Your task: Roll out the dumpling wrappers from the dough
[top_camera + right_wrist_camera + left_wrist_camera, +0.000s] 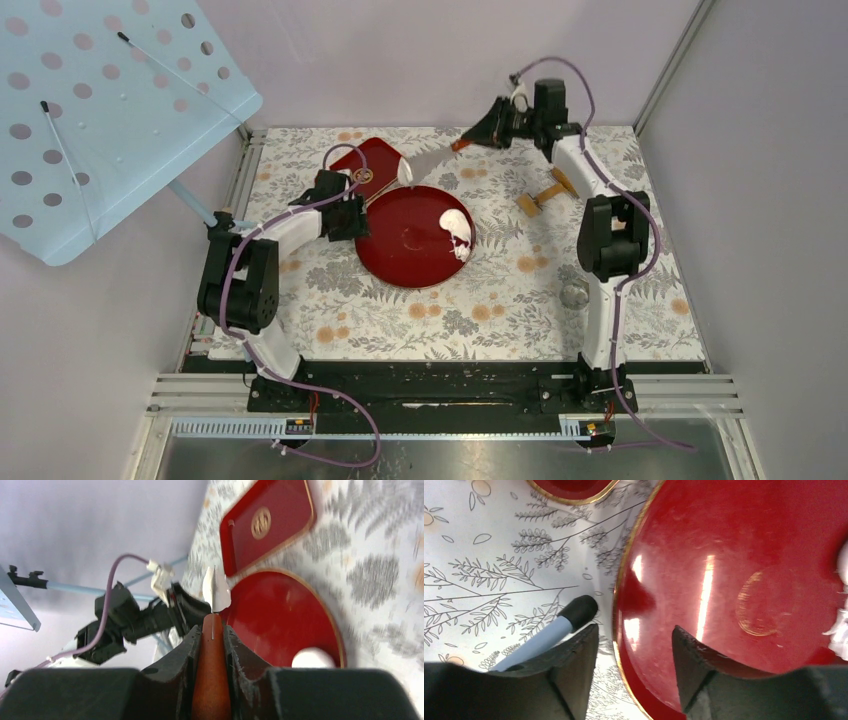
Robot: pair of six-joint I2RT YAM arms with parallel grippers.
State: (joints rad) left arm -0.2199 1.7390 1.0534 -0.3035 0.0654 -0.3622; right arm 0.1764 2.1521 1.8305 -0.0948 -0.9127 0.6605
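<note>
While the right gripper (212, 630) clamps tight on the spatula (212, 680) handle, a white wrapper (216, 587) sits on the blade tip, above the plate's (400, 262) far rim, next to the tray (372, 158). Dough (457, 230) lies on the plate's right side, apart from the blade. Left gripper (634, 630) is over the plate's left rim, jaws apart, holding nothing.
</note>
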